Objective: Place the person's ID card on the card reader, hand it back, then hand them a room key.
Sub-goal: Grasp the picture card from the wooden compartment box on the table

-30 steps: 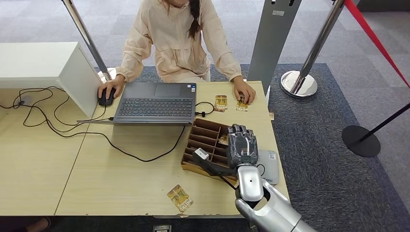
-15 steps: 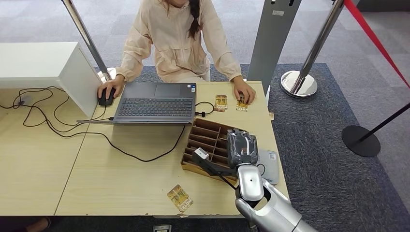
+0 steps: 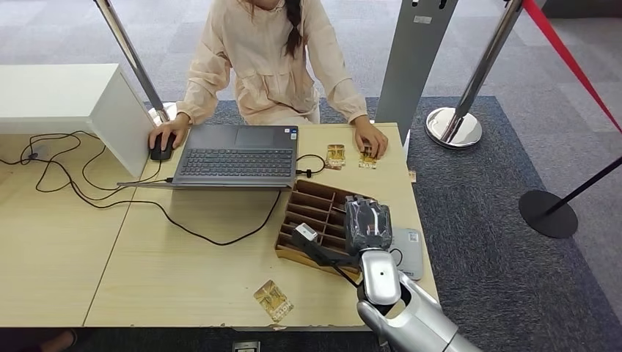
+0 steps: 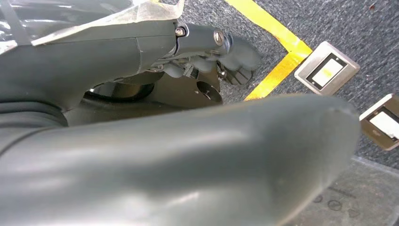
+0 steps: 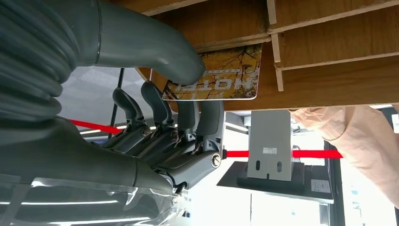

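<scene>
One right hand (image 3: 367, 224) over the wooden organizer (image 3: 312, 213), pinching a hotel key card (image 5: 216, 75) between thumb and fingers. Left hand (image 4: 207, 56) curled, holding nothing. Card reader (image 3: 408, 251) at 3 o'clock of the organizer.

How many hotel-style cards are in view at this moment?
4: one by the table's near edge, two beside the person's hand, and one in the wooden organizer under the right hand. Others may be hidden there.
</scene>
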Action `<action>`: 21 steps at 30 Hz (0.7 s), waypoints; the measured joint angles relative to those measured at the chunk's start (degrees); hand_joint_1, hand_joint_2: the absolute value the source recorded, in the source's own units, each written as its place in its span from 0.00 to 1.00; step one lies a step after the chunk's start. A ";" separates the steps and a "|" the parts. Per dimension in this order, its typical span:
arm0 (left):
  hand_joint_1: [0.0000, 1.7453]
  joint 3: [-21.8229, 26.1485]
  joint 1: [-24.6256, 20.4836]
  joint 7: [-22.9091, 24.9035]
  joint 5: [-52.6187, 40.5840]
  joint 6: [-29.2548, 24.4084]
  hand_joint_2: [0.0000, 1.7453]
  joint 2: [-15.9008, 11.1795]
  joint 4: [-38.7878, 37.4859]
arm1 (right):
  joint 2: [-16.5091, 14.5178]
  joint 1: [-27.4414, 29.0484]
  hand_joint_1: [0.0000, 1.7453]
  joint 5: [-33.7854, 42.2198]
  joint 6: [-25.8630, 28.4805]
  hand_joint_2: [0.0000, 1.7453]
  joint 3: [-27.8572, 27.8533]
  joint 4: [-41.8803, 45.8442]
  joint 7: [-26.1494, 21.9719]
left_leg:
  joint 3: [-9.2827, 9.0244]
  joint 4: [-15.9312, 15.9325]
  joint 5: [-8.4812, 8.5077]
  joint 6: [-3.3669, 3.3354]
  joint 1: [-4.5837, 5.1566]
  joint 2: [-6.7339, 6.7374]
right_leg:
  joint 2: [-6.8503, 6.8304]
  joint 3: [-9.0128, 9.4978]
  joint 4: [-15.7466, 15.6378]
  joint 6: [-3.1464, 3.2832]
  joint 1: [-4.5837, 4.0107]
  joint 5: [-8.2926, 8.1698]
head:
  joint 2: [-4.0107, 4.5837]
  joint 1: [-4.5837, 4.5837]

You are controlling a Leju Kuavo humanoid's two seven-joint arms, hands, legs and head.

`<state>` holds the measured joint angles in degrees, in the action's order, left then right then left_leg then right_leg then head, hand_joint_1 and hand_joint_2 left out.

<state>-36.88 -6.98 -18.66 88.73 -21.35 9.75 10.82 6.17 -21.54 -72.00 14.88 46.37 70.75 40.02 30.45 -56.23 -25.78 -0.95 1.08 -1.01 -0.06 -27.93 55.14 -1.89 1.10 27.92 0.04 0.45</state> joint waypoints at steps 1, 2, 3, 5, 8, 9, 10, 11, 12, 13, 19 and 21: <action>0.00 0.04 -0.02 0.16 -0.22 0.20 0.00 -0.02 0.00 | -0.02 0.01 0.85 -0.01 0.30 1.00 0.01 -0.06 0.00 | 0.00 0.00 0.00 0.00 0.00 -0.01 | 0.00 0.00 0.00 0.00 0.00 0.00 | 0.00 0.01; 0.00 0.07 0.00 0.32 -0.38 0.25 0.00 -0.04 0.00 | -0.04 0.03 0.85 -0.01 0.59 1.00 0.01 -0.12 0.00 | 0.00 0.00 0.00 0.00 0.00 0.00 | 0.00 0.00 0.00 0.00 0.00 0.00 | 0.00 0.01; 0.00 0.09 -0.01 0.42 -0.48 0.26 0.00 -0.06 0.00 | -0.04 0.05 0.86 -0.02 0.90 1.00 0.01 -0.17 0.00 | 0.01 0.00 0.00 0.00 0.00 0.00 | 0.00 0.00 0.00 0.00 0.00 0.00 | 0.00 0.00; 0.00 0.13 -0.01 0.49 -0.55 0.26 0.00 -0.07 0.00 | -0.05 0.09 0.87 0.00 1.54 1.00 0.02 -0.23 0.00 | 0.01 0.00 0.00 0.00 0.00 -0.01 | 0.00 0.00 0.00 0.00 0.00 0.00 | 0.00 0.01; 0.00 0.14 -0.01 0.49 -0.44 0.21 0.00 -0.07 0.00 | -0.05 0.16 0.86 0.11 2.44 1.00 0.02 -0.24 0.00 | 0.02 0.00 0.00 0.00 0.00 -0.01 | 0.00 -0.01 0.00 0.00 0.00 0.01 | 0.00 -0.01; 0.00 0.15 -0.01 0.49 -0.37 0.20 0.00 -0.07 0.00 | -0.04 0.17 0.87 0.15 2.66 1.00 0.01 -0.23 0.00 | 0.02 0.00 -0.01 0.00 0.00 -0.01 | 0.00 -0.01 0.00 -0.01 0.00 0.01 | 0.00 -0.01; 0.00 0.15 -0.02 0.49 -0.29 0.19 0.00 -0.07 0.00 | -0.04 0.18 0.87 0.17 2.83 1.00 0.01 -0.22 0.00 | 0.02 0.00 -0.01 0.00 0.00 -0.01 | 0.00 -0.02 0.00 -0.01 0.00 0.01 | 0.00 0.00; 0.00 0.16 -0.02 0.48 -0.22 0.18 0.00 -0.07 0.00 | -0.03 0.19 0.87 0.17 2.96 1.00 0.01 -0.21 0.00 | 0.02 0.00 -0.01 0.00 0.00 -0.01 | 0.00 -0.02 0.00 -0.01 0.00 0.01 | 0.00 0.00; 0.00 0.17 -0.02 0.44 -0.14 0.18 0.00 -0.07 0.00 | -0.03 0.21 0.87 0.18 3.09 1.00 0.01 -0.20 0.00 | 0.02 0.00 -0.01 0.00 0.00 -0.01 | 0.00 -0.02 0.00 -0.01 0.00 0.01 | 0.00 0.00; 0.00 0.17 -0.02 0.39 -0.05 0.17 0.00 -0.07 0.00 | -0.03 0.23 0.88 0.18 3.26 1.00 0.01 -0.20 0.00 | 0.02 0.00 -0.01 0.00 0.00 -0.01 | 0.00 -0.02 0.00 -0.01 0.00 0.01 | 0.00 0.00; 0.00 0.19 -0.01 -0.02 0.52 0.13 0.00 -0.07 0.00 | 0.04 0.33 0.91 0.14 4.39 1.00 -0.02 0.09 0.00 | 0.02 0.00 -0.01 0.00 0.00 0.00 | 0.00 -0.02 0.00 -0.01 0.00 0.01 | 0.00 0.01; 0.00 0.21 -0.01 -0.09 0.68 0.13 0.00 -0.07 0.00 | 0.14 0.40 0.90 0.00 4.59 1.00 -0.02 0.51 0.00 | 0.02 0.00 -0.01 0.00 0.00 0.00 | 0.00 -0.02 0.00 -0.01 0.00 0.01 | 0.00 0.01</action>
<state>-36.67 -6.98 -18.74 89.41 -21.22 9.68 10.82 6.31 -21.14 -72.00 19.47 46.35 71.25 40.02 30.47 -56.23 -25.79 -0.96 1.09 -1.02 -0.06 -27.95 55.13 -1.89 1.10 27.93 0.04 0.46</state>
